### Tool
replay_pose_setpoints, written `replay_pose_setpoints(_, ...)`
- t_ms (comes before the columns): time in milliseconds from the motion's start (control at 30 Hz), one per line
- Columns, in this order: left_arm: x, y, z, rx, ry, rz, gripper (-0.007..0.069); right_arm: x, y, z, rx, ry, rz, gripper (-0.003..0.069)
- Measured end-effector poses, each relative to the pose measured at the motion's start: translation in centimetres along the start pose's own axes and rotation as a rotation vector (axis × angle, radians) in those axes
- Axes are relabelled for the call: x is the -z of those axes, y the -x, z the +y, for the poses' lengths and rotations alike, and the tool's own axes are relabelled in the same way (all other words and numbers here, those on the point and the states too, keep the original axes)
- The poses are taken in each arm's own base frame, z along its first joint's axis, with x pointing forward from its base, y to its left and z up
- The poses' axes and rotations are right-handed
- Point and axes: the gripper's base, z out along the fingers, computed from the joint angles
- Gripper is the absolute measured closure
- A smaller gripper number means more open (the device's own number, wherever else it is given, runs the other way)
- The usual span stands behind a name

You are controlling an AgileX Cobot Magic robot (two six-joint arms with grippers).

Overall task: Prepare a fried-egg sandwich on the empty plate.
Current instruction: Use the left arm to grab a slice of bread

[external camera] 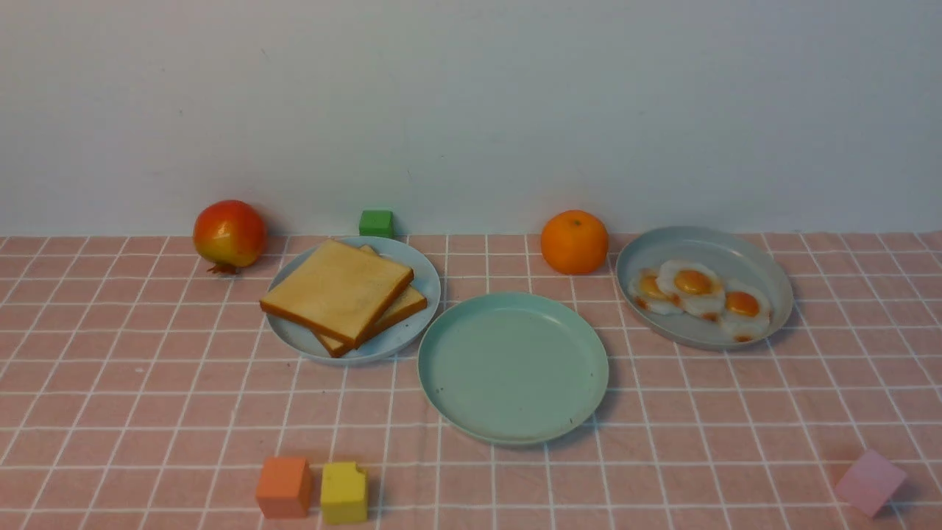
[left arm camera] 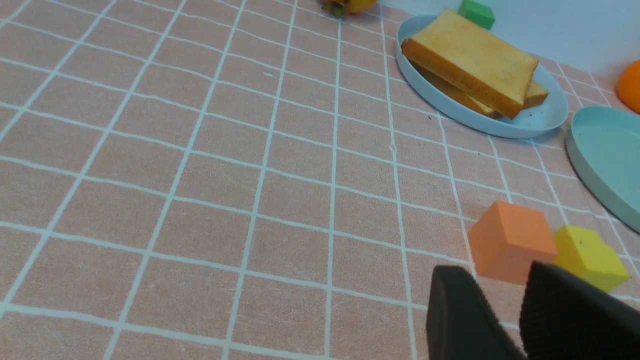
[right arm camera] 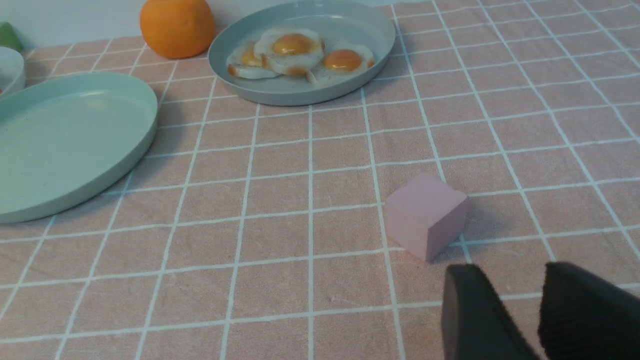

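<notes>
Mint-green plastic, the empty plate (external camera: pixel 513 368) sits bare at the centre of the front view on the pink checked surface (external camera: pixel 147 412). The toast slices (external camera: pixel 337 291) are stacked on the pale blue plate (external camera: pixel 433 283) just to its upper left. The fried eggs (external camera: pixel 692 283) lie on the grey-blue plate (external camera: pixel 736 246) to its upper right.

Toast probably goes first, and it lies on the left arm's side. In the left wrist view the stack is at the upper right, well apart from the left fingers (left arm camera: pixel 460 310) at the lower right. An orange cube (left arm camera: pixel 510 245) and a yellow cube (left arm camera: pixel 590 255) sit in between. The slices are square, so no axis is favoured.

Both the left fingers and the right fingers (right arm camera: pixel 470 310) stand apart, holding nothing.
</notes>
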Motion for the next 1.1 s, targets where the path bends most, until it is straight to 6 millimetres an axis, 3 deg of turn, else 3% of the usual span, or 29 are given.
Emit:
replay_pose_setpoints(900,0.0,0.1,-0.1,0.041,-0.015,-0.020,0.0386,0.0,0.0,0.0,0.000,0.000,0.000,0.0419)
replay_pose_setpoints(1000,0.0,0.7,-0.8,0.419,-0.112,-0.081,0.0386,0.0,0.0,0.0,0.000,0.000,0.000,0.0419)
replay_pose_setpoints(1033,0.0,0.8,-0.8,0.427,-0.114,-0.086,0.0386,0.0,0.0,0.0,0.000,0.000,0.000,0.0419)
replay_pose_setpoints(1067,0.1,1.1,-1.0,0.621,-0.160,-0.109,0.0386,0.0,0.0,0.0,0.000,0.000,0.000,0.0419)
replay_pose_setpoints(1100,0.1,1.3,-1.0,0.665,-0.172,-0.121,0.0386,0.0,0.0,0.0,0.000,0.000,0.000,0.0419)
